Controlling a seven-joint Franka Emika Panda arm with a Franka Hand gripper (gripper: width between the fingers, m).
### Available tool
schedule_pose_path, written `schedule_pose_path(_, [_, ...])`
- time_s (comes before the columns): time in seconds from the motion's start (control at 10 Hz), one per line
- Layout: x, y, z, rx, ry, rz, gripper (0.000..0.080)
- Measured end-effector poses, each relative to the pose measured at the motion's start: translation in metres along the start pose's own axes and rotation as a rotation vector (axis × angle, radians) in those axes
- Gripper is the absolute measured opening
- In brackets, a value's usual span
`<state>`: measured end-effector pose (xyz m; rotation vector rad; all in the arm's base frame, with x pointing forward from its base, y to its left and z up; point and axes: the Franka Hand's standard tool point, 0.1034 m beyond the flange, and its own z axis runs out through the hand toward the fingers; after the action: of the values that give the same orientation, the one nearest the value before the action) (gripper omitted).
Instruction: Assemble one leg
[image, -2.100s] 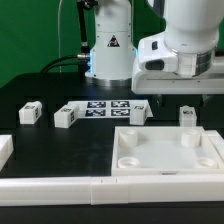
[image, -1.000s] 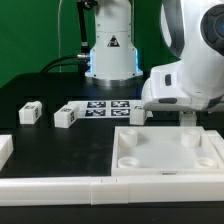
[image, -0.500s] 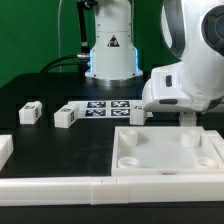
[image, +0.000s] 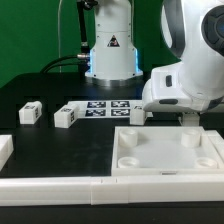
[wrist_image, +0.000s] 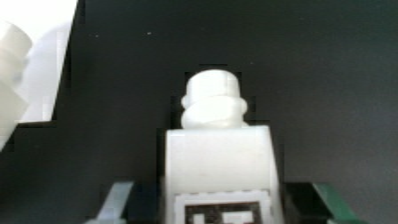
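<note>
The leg (wrist_image: 217, 130) is a stubby white peg with a rounded tip and a black-and-white tag at its near end. In the wrist view it lies between my fingers (wrist_image: 118, 198). My gripper (wrist_image: 222, 205) is closed on it. In the exterior view my gripper (image: 186, 112) is down at the table just behind the large white panel (image: 170, 152), at that view's right, and its body hides most of the leg (image: 187, 121).
Two more tagged legs (image: 30, 113) (image: 66, 116) lie at the exterior view's left. The marker board (image: 105, 108) lies behind the middle. Long white rails (image: 100, 188) run along the front, and a white block (image: 4, 150) sits at the left edge. The robot base (image: 108, 45) stands behind.
Since 2.1 s ago my hand has come down and shifted toward the exterior view's right, and the fingers have closed on the leg. My arm has hardly moved in the last second.
</note>
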<state>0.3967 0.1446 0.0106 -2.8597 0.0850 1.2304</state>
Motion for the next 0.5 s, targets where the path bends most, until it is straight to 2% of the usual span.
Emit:
schedule_pose_path(0.2, [-0.001, 0.001, -0.002, -0.002, -0.002, 0.0, 0.0288])
schedule_pose_path(0.5, [-0.028, 0.005, -0.038, -0.011, -0.016, -0.002, 0.0289])
